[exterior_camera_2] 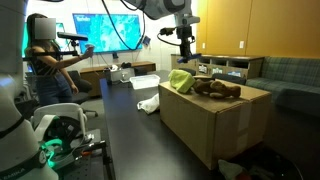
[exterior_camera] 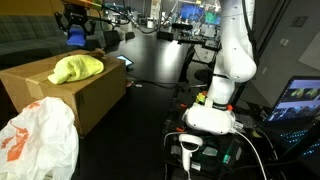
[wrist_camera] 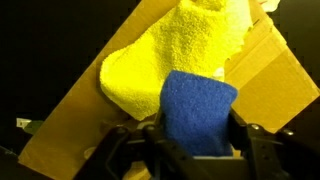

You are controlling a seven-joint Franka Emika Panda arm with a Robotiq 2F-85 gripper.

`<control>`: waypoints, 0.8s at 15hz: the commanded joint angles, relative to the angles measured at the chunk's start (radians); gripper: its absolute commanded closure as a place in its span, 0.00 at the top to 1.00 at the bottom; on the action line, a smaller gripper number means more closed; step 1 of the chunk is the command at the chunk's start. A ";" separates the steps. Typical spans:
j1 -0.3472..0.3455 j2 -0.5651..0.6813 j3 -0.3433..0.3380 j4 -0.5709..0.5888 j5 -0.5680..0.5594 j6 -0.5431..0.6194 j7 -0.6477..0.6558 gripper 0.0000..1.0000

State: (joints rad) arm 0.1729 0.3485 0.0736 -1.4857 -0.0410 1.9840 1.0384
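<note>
My gripper [wrist_camera: 198, 140] is shut on a blue cloth [wrist_camera: 198, 108] that fills the space between the fingers. It hangs above a yellow towel [wrist_camera: 165, 55] lying on a cardboard box [wrist_camera: 275, 90]. In both exterior views the gripper [exterior_camera: 76, 22] [exterior_camera_2: 185, 42] is held in the air over the box [exterior_camera: 70, 98] [exterior_camera_2: 215, 125], a little above the yellow towel [exterior_camera: 78, 68] [exterior_camera_2: 180, 79]. The blue cloth [exterior_camera: 75, 38] shows below the fingers in an exterior view.
A brown crumpled object [exterior_camera_2: 217, 89] lies on the box top beside the towel. A white plastic bag [exterior_camera: 36, 140] sits in front of the box. The robot base [exterior_camera: 212, 115] stands on a dark raised surface. A person [exterior_camera_2: 50, 60] stands by screens at the back.
</note>
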 commanded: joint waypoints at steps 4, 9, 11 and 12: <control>-0.003 0.191 -0.007 0.276 0.085 -0.130 -0.030 0.83; -0.021 0.263 -0.016 0.353 0.132 -0.175 -0.048 1.00; -0.029 0.265 -0.023 0.342 0.141 -0.171 -0.048 1.00; -0.029 0.263 -0.026 0.331 0.138 -0.168 -0.049 1.00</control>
State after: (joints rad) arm 0.1477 0.5885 0.0625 -1.1989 0.0672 1.8458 1.0108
